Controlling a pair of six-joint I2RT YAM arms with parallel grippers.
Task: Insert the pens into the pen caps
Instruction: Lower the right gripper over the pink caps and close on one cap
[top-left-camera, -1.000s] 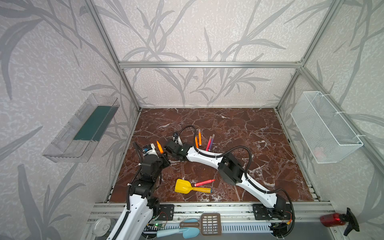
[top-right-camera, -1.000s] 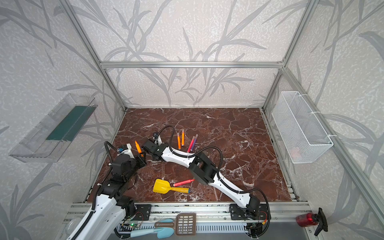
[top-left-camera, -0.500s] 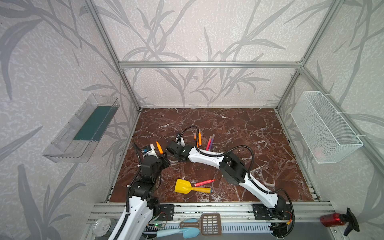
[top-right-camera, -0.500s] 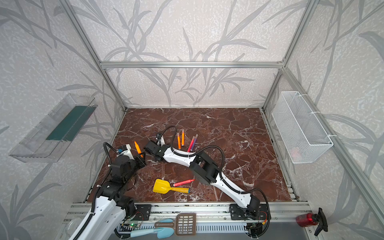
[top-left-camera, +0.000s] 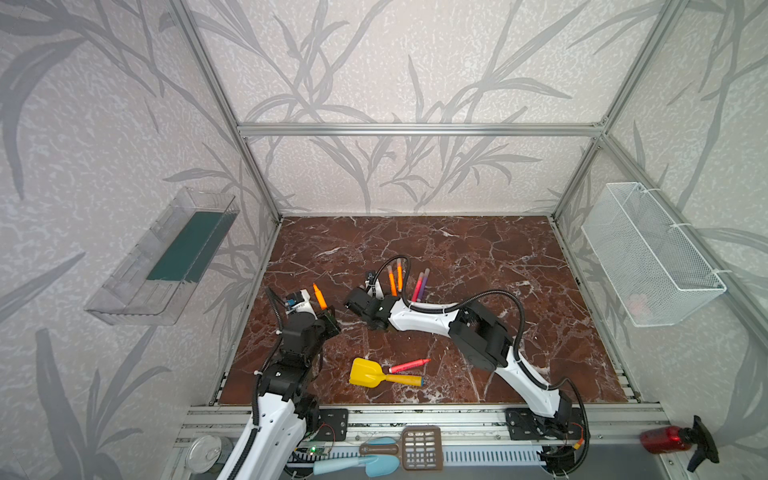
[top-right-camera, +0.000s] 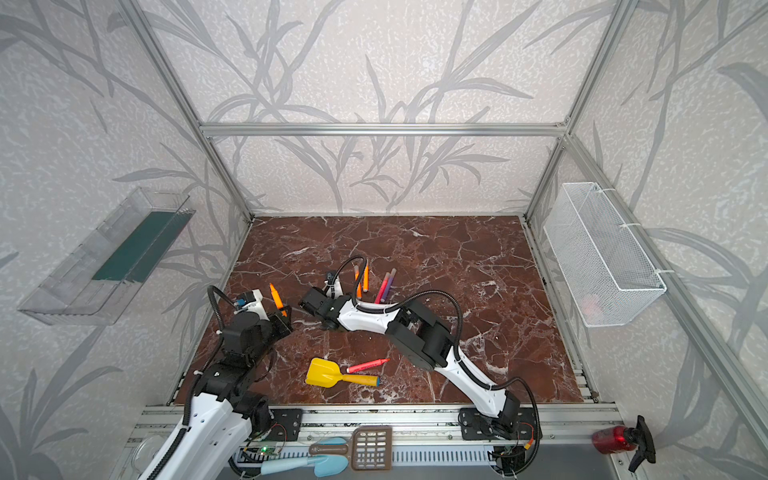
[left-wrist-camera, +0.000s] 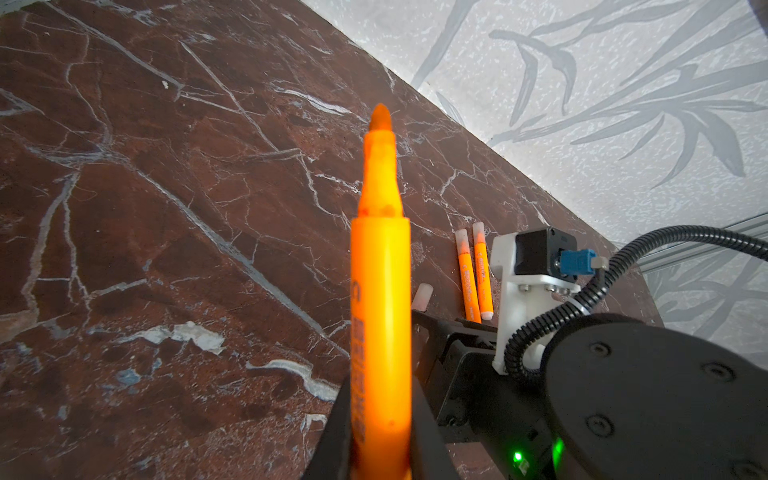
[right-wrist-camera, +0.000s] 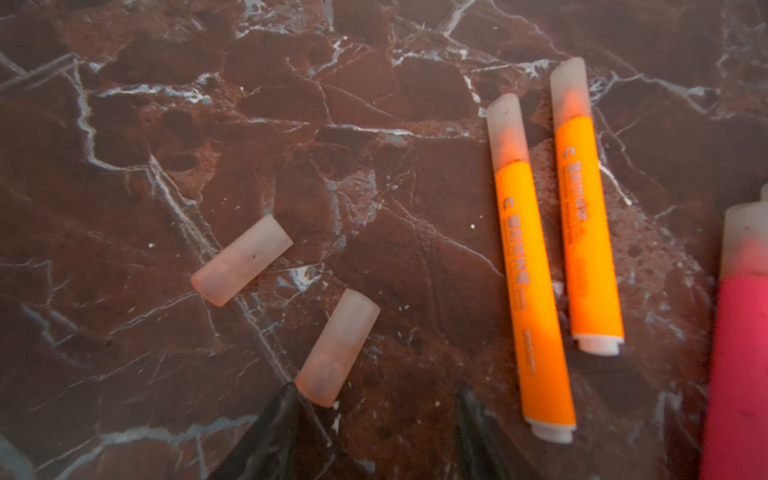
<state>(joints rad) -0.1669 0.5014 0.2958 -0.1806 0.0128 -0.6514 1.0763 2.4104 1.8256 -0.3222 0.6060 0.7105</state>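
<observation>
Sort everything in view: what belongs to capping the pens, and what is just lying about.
Belongs to the job:
- orange pen, gripped in the left gripper
- loose caps, by the open right gripper
- uncapped red pen
- capped pens

Just lying about:
- yellow shovel
- wire basket
- clear tray
- spray bottle
- blue spatula

both top views: high front, looking down on whole table | my wrist cams: close; both catch capped orange pens

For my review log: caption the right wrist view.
Open end effector by a loose cap; second cap and two capped orange pens nearby.
</observation>
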